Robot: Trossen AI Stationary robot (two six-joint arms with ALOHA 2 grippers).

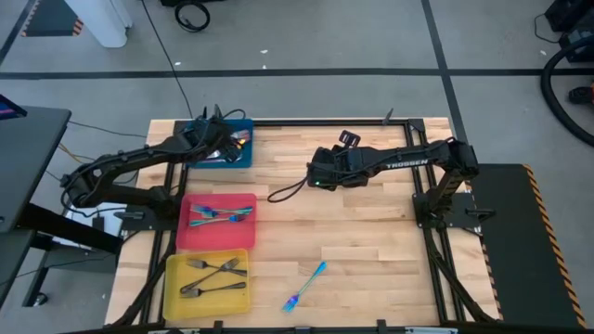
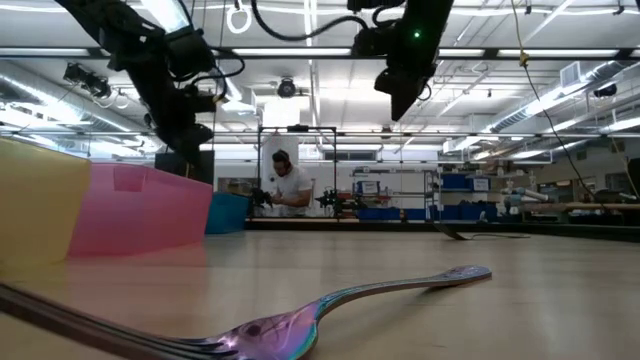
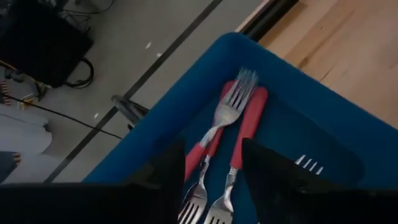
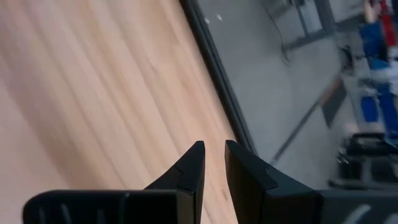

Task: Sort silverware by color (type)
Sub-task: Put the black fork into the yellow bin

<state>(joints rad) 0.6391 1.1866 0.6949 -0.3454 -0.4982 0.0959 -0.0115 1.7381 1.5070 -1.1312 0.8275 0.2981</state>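
Inventory, L to R across the high view.

1. Left arm – reaches from the table's left edge up to the blue tray [image 1: 243, 160] at the far left corner. Left gripper [image 1: 221, 141] hangs over that tray. Wrist view: fingers [image 3: 273, 177] spread apart, nothing between them; gap looks down at a slant on the tray contents.

2. Blue tray contents – red-handled forks [image 3: 239, 118], two w/ handles lying side by side, touching, handle ends toward the tray wall; silver tines show at the near edge and a further set off to one side. Exact count cannot be told.

3. Red tray [image 1: 243, 234] – just in front of the blue tray, left side of table. Holds blue-handled utensils [image 1: 219, 215], several crossed in a loose heap.

4. Yellow tray [image 1: 176, 278] – nearest the front edge, touching or just beside the red tray. Holds dark grey forks [image 1: 210, 276], approx. three, lying across each other.

5. Loose blue-handled fork [image 1: 305, 287] – on bare wood table [image 1: 371, 232], front centre, well apart from all trays, lying at a slant. Low view shows it close up, iridescent tines [image 2: 270, 335] nearest the camera.

6. Right arm – comes from the right side, stretched over table centre. Right gripper [image 1: 317, 174] raised above bare wood, well apart from the silverware. Wrist view: fingertips [image 4: 194, 163] part-open w/ a narrow gap, holding nothing.

7. Background, low view – a person [image 2: 290, 187] at a bench beyond the table.
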